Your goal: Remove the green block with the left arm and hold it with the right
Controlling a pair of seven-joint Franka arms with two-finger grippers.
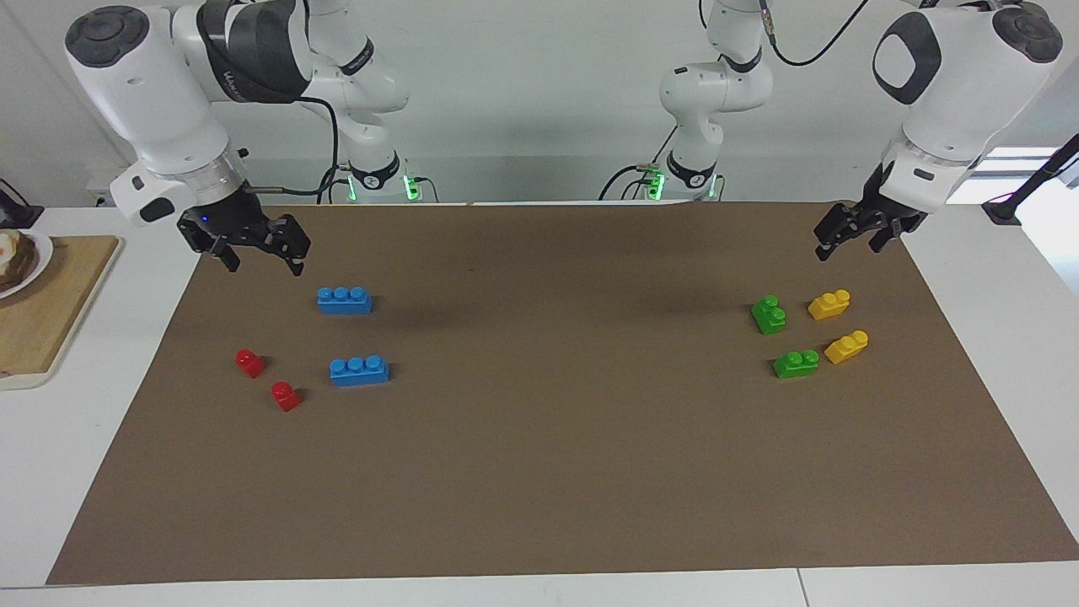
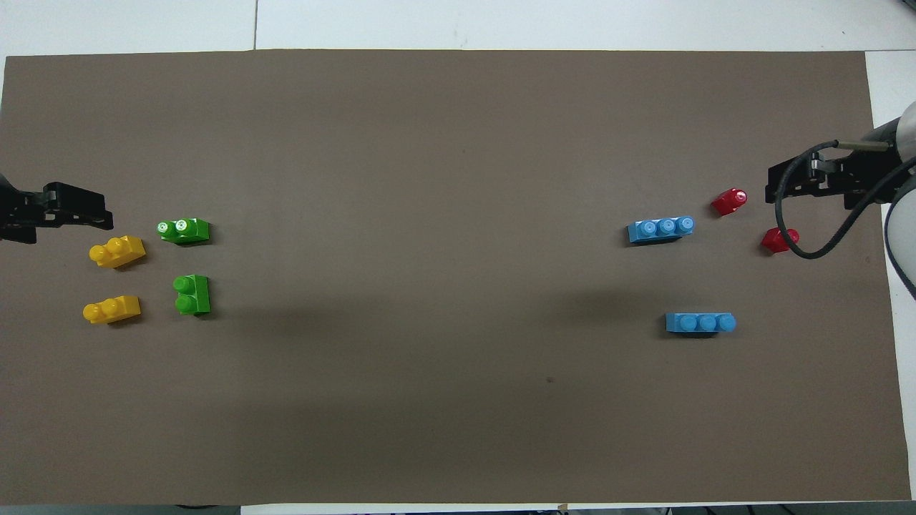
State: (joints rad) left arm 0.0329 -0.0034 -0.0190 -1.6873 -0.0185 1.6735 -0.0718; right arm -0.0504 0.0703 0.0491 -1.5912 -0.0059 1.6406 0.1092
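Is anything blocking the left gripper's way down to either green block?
Nothing visible does. The left gripper hangs above the mat's edge at its own end. The two green blocks lie apart on the mat, each beside a yellow block but not touching it.

Two green blocks lie beside two yellow blocks near the left pincer

Both arms: white jointed shells, dark grey joint panels. Right arm carries a silver band above its black end effector; black cables attached. Left arm: plain white wrist.
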